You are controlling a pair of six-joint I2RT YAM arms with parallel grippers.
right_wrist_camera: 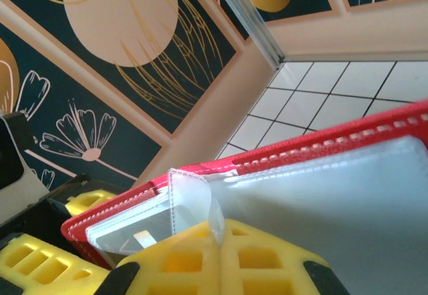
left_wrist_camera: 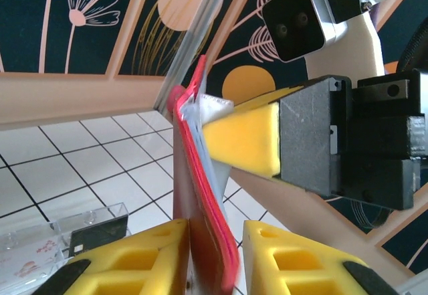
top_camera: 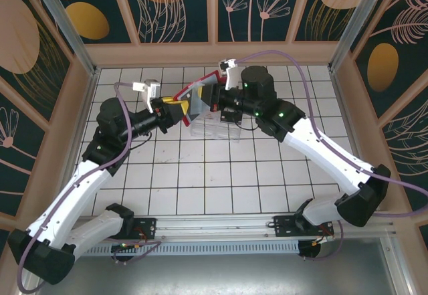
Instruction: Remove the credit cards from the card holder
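Card holder [top_camera: 199,93] is held open in the air near the middle of the table's [top_camera: 200,181] far edge, above the clear tray [top_camera: 217,131]. Right gripper [right_wrist_camera: 219,231] is pinched together on its clear inner pocket [right_wrist_camera: 194,198]. Left gripper [left_wrist_camera: 215,231] is set astride its red edge, but is not yet clamped. A dark card [left_wrist_camera: 100,231] and a pale card [left_wrist_camera: 30,261] are seen in the tray, and their print is unreadable.
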